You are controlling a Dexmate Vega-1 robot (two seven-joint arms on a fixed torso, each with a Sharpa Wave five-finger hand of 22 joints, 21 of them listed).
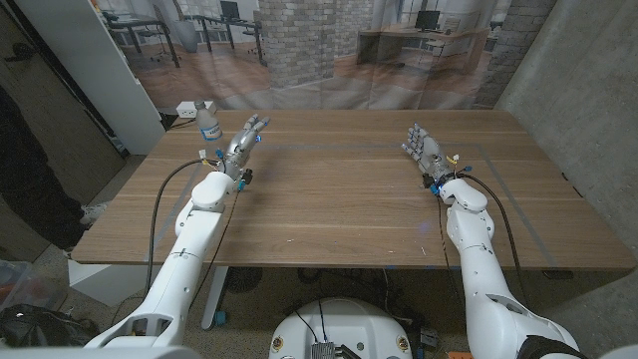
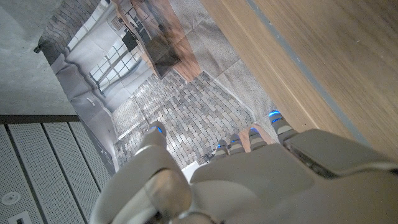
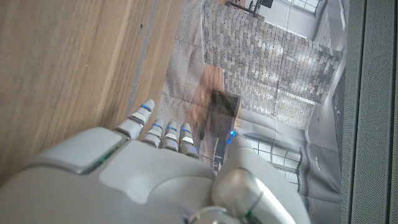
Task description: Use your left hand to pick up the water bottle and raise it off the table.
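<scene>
A clear water bottle with a white cap and a pale label stands upright near the table's far left corner. My left hand is a short way to the bottle's right, apart from it, fingers stretched toward the far edge and holding nothing. In the left wrist view the left hand has its fingers apart over the table's edge. My right hand is over the right half of the table, fingers apart and empty; the right wrist view shows the right hand the same way.
The wooden table carries the bottle. A white box sits on the far left corner. A printed backdrop of an office hangs behind the table. A person's dark clothing is at the left edge.
</scene>
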